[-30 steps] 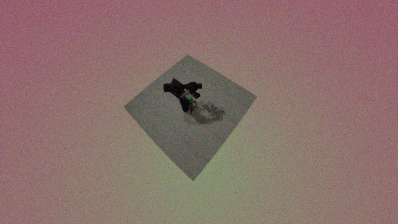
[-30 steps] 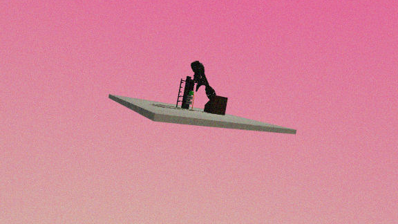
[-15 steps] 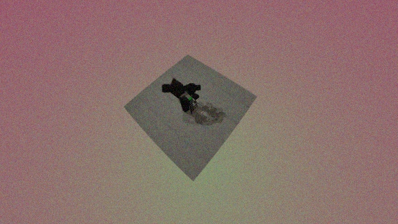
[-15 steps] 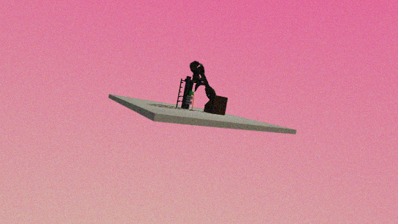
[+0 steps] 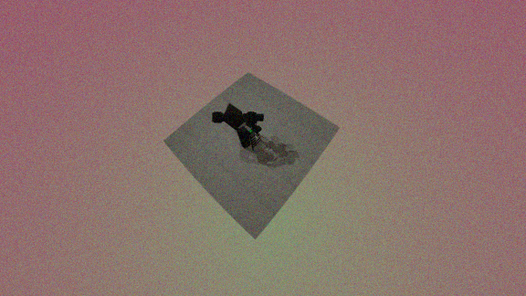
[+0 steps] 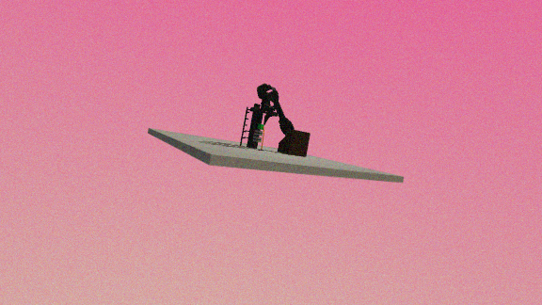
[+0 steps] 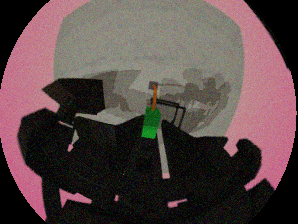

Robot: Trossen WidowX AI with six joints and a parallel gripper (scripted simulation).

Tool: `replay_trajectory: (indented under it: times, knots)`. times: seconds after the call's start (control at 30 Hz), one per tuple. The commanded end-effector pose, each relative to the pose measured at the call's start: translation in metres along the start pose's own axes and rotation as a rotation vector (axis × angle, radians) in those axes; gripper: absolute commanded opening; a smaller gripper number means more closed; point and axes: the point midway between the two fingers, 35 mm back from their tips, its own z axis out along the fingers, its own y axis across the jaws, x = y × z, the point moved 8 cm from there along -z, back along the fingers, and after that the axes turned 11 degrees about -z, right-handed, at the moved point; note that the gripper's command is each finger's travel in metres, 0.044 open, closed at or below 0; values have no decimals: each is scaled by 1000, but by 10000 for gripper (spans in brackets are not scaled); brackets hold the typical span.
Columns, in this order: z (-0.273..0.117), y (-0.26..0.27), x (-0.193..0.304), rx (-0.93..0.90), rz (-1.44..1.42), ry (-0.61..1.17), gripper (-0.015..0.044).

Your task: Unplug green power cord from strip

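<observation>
Hovering my gripper part-open and empty around the green plug, I judge unplugging and release both remain undone.

From the top view, the arm is a small dark blot on the gray platform, and the power strip beneath it blurs into pale smears. The exterior view shrinks the green plug to a speck. In the wrist view, the gripper is a black mass covering the plug's lower end, so contact between fingers and plug cannot be told.
</observation>
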Motion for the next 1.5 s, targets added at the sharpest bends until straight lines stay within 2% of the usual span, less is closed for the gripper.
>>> replay_trajectory:
  times: [0.0, 0.27, 0.4, 0.67, 1.47]
  knots:
    - [3, 0, 1, 2, -4, 3, 160]
    - [11, 0, 1, 2, -4, 4, 160]
    - [9, 0, 1, -1, -1, 1, 55]
    - [9, 0, 1, -1, -1, 1, 2]
    - [7, -8, -32, 2, -3, -2, 0]
